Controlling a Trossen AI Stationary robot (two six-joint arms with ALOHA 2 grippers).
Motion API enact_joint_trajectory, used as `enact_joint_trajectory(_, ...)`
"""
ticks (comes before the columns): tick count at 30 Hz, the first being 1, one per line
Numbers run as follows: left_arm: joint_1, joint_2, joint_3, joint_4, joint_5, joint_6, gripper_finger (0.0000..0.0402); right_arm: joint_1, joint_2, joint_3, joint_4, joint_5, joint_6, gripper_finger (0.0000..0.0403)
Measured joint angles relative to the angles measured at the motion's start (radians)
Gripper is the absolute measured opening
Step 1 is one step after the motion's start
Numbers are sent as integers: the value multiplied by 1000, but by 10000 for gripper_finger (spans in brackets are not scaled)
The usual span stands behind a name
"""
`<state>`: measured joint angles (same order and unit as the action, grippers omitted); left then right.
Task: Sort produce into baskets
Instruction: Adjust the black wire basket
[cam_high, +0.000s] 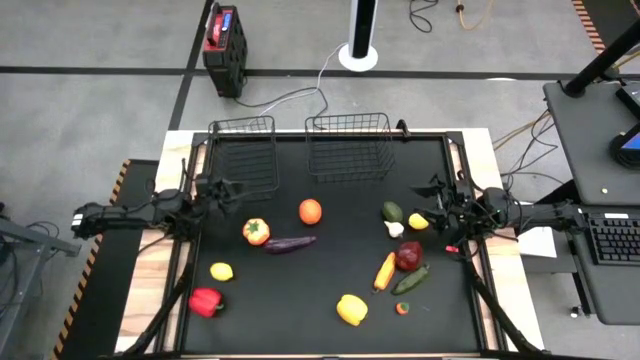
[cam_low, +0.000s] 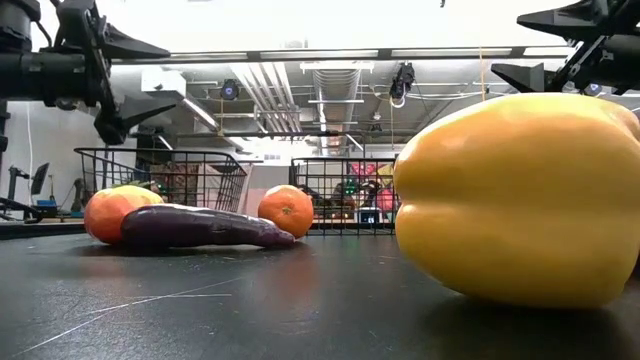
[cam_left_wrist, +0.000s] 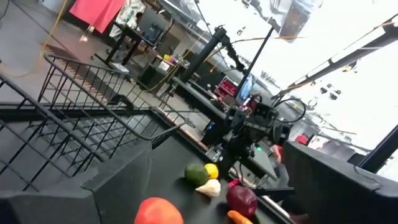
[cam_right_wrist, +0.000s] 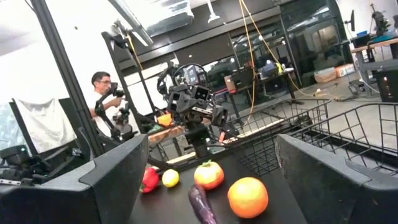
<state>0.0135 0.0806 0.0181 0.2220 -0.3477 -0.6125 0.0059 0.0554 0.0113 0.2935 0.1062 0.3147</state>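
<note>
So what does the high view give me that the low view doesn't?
Only the high view shows the red pepper, two lemons, carrot and garlic. Only the low view shows the ceiling and room behind. Both show the yellow pepper, orange, eggplant and two empty baskets.

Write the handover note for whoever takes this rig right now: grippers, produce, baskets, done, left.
Left gripper: open, empty, at the table's left side near the narrower basket.
Right gripper: open, empty, at the right side by the small lemon.
Produce: all on the black mat, including orange, eggplant, yellow pepper, red pepper.
Done: nothing; the narrower and wider basket show no produce.
Left: sort every piece.
</note>
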Motion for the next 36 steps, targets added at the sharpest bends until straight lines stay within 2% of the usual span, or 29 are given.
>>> enact_joint_trajectory(9, -5, 18, 30, 13, 124, -41, 343, 0, 0, 0, -5, 0, 25, 343)
enact_joint_trajectory(14, -36, 102, 181, -91, 131, 19, 343, 0, 0, 0, -5, 0, 28, 343)
enact_joint_trajectory(23, -59, 368, 472, -315, 132, 190, 343, 0, 0, 0, -5, -1, 61, 343)
enact_joint_trajectory(26, -60, 445, 588, -420, 133, 179, 343, 0, 0, 0, -5, -1, 62, 343)
enact_joint_trajectory(29, -60, 527, 724, -594, 132, 174, 343, 0, 0, 0, -7, -1, 70, 343)
enact_joint_trajectory(32, -70, 606, 829, -743, 141, 67, 343, 0, 0, 0, -7, -1, 86, 343)
enact_joint_trajectory(36, -74, 722, 937, -958, 150, 38, 343, 0, 0, 0, -7, -1, 87, 343)
